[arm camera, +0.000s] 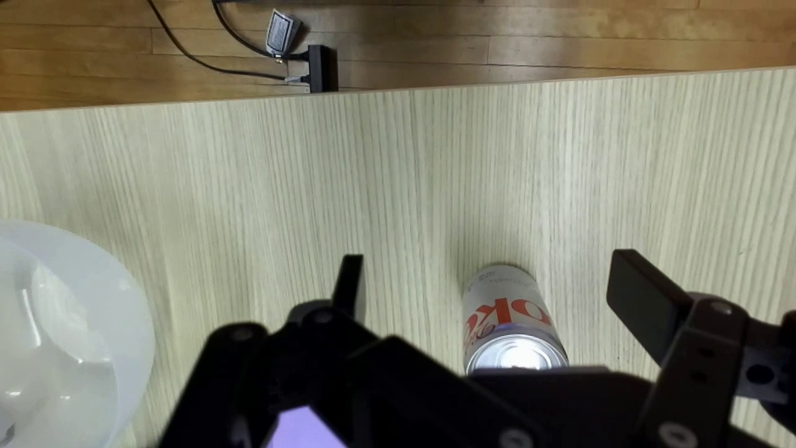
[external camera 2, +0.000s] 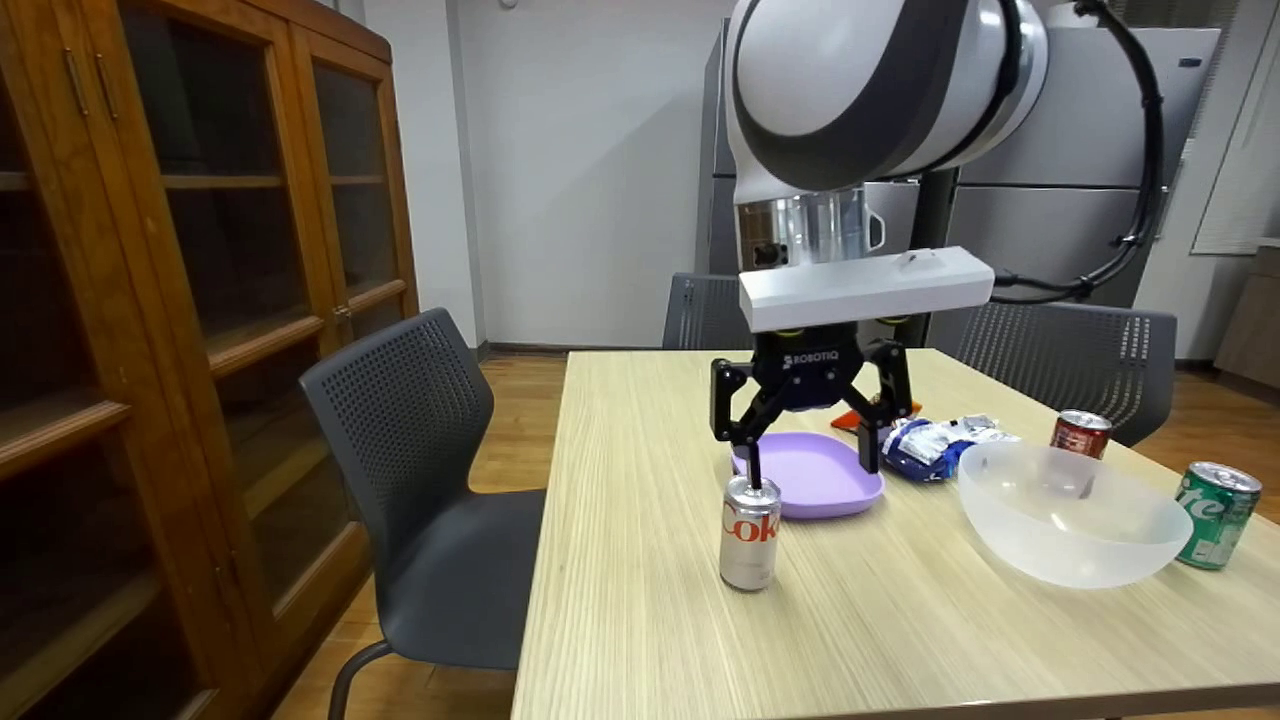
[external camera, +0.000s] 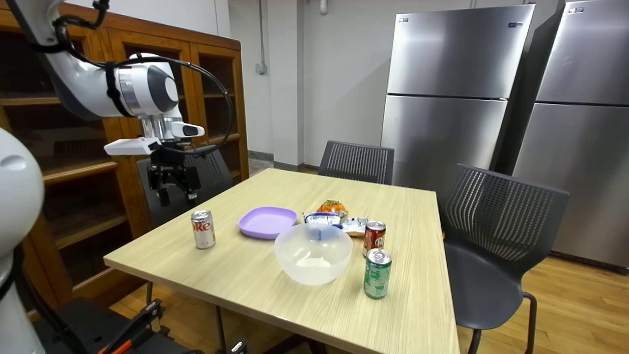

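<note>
Coke can [arm camera: 510, 314] upright below the empty, wide-spread pincer [external camera 2: 812, 479], between its fingers [arm camera: 647, 300] in wrist view.

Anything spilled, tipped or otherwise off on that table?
Nothing stands out. The Diet Coke can, dark red can and green can all stand upright, the bowl and purple plate sit right side up, and no spill shows. The gripper is open and empty.

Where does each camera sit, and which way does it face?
An exterior view: beside the arm, facing fridges across the table; shows arm, pincer.
An exterior view: near the table's edge, facing the wall past a cabinet; shows arm, pincer.
Wrist view: above the table, facing down at the Coke can; shows open fingers.
Both exterior views share bowl, plate.
</note>
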`<state>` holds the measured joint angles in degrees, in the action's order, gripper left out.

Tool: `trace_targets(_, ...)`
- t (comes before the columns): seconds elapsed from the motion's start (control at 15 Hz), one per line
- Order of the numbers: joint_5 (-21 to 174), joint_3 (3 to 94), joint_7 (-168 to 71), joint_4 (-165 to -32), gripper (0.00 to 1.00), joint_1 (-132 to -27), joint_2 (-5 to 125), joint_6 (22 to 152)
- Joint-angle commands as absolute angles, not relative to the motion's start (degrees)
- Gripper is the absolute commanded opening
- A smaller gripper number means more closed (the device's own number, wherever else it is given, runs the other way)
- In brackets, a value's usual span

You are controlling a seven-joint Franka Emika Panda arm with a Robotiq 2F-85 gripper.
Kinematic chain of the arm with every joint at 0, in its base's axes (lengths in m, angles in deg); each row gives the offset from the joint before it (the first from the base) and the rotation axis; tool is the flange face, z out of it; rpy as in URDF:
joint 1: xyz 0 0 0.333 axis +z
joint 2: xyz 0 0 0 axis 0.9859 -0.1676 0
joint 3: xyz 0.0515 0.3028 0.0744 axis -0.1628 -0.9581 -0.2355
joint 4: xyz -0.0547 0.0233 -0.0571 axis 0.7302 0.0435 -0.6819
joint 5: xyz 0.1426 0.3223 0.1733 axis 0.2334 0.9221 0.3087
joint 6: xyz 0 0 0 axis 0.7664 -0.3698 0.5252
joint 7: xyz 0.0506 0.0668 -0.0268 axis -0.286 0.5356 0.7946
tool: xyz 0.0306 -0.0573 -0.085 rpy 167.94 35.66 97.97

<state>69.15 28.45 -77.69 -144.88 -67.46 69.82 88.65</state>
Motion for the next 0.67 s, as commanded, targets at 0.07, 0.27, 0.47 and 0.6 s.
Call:
trace_targets(0.07,68.8,31.05,-76.1,-139.15,1.0,-65.37,63.26,87.33)
trace_targets(0.27,69.15,32.31,-75.77,-137.04,1.0,-64.36,60.41,87.24)
trace_targets(0.47,68.24,33.78,-76.26,-135.62,1.0,-63.0,58.22,88.41)
trace_targets(0.6,67.78,34.69,-76.37,-135.02,1.0,-62.18,56.82,89.61)
